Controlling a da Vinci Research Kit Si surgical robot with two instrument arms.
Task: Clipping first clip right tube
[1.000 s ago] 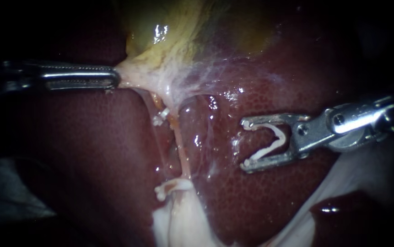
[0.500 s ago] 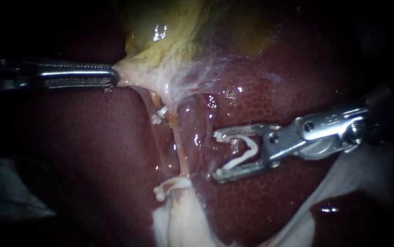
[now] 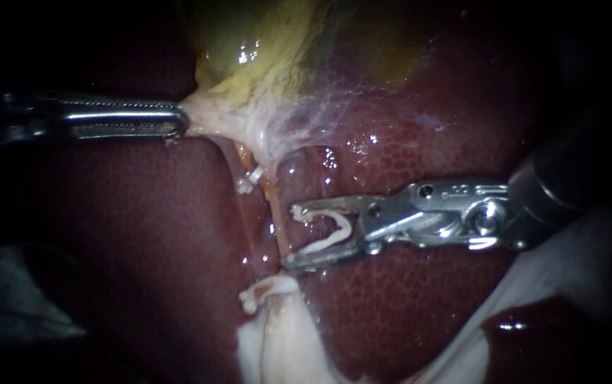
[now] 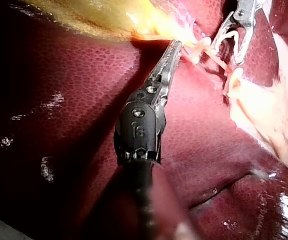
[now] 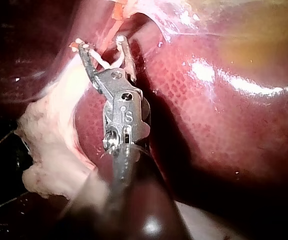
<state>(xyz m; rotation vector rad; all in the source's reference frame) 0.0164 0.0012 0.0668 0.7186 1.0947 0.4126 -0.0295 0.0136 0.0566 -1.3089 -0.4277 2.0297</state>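
While the left tool (image 3: 178, 119) pinches the gallbladder (image 3: 249, 57) taut to expose the tubes, the right tool (image 3: 290, 236) carries a white clip (image 3: 330, 231) between spread jaws, the right tube (image 3: 274, 213) just ahead.

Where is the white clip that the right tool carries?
Endoscope view, centre: the clip sits between the right instrument's jaws, its open end facing the tube just to its left, over the liver.

Liver (image 3: 426, 306) bulges close against the right tube (image 3: 271, 211).
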